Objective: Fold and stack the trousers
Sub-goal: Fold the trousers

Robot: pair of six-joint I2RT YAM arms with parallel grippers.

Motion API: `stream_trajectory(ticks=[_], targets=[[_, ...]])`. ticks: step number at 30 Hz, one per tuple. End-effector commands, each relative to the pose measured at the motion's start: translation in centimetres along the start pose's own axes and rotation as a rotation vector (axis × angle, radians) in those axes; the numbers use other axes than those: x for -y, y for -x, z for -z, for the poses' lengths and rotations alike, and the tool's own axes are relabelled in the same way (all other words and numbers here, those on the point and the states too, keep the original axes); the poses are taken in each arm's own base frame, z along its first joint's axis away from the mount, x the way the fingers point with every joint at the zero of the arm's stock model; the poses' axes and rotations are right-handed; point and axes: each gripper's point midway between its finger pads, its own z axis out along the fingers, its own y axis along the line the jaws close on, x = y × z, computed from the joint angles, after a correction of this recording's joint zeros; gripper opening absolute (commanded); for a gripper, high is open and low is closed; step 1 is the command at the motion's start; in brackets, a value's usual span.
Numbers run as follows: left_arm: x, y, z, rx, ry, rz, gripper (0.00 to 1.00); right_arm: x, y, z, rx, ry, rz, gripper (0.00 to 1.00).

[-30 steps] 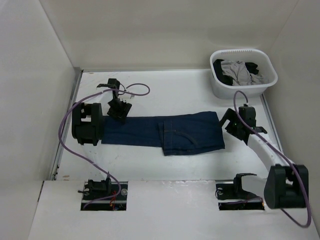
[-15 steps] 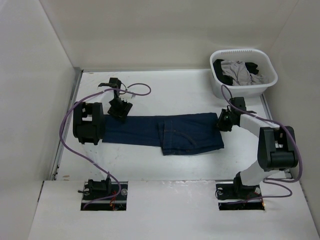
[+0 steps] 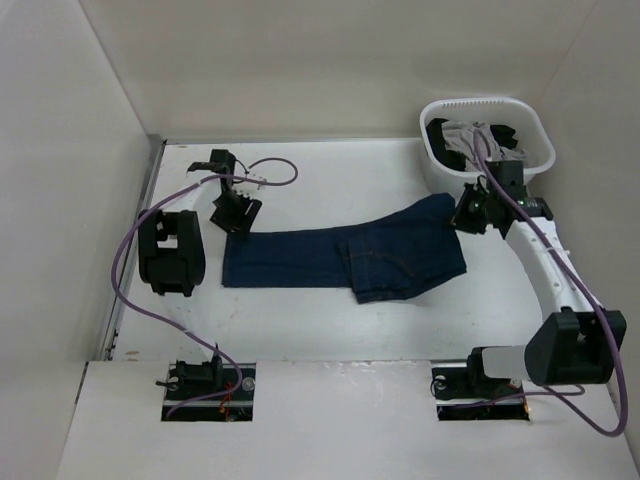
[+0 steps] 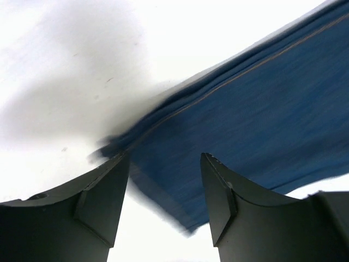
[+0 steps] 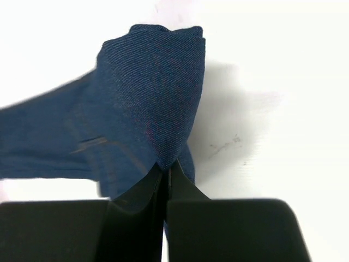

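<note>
The dark navy trousers lie lengthwise across the middle of the table, folded end to the right. My right gripper is shut on the folded end's far right corner and holds it raised off the table. In the right wrist view the denim bunches up from the closed right gripper. My left gripper hovers at the leg end on the left. In the left wrist view the left gripper stands open, with the blurred hem of the trousers below and beyond its fingers, not gripped.
A white laundry basket with grey and dark clothes stands at the back right, just behind the right gripper. The left arm's black elbow block sits beside the leg end. White walls close in the table at left, back and right.
My right gripper went from open to shut on the folded end's corner and lifted it toward the back right. The whole trousers slid right. The left gripper stayed over the leg end.
</note>
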Motion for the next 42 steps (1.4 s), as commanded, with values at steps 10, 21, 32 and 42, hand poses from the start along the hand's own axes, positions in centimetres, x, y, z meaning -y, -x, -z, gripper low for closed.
stream_trajectory(ticks=[10, 21, 32, 42], targets=[[1.6, 1.1, -1.3, 0.002, -0.066, 0.041, 0.51, -12.3, 3.3, 5.4, 0.094, 0.044, 0.222, 0.00], [2.1, -0.5, -4.4, -0.040, -0.113, 0.077, 0.49, -30.7, 0.2, 1.3, 0.102, 0.269, 0.355, 0.00], [-0.3, -1.4, -4.8, -0.027, -0.138, 0.157, 0.49, -38.6, -11.4, -5.3, -0.073, 0.407, 0.457, 0.00], [-1.3, -1.4, -5.0, -0.025, -0.133, 0.175, 0.49, -44.0, -16.4, -6.5, -0.073, 0.604, 0.466, 0.52]])
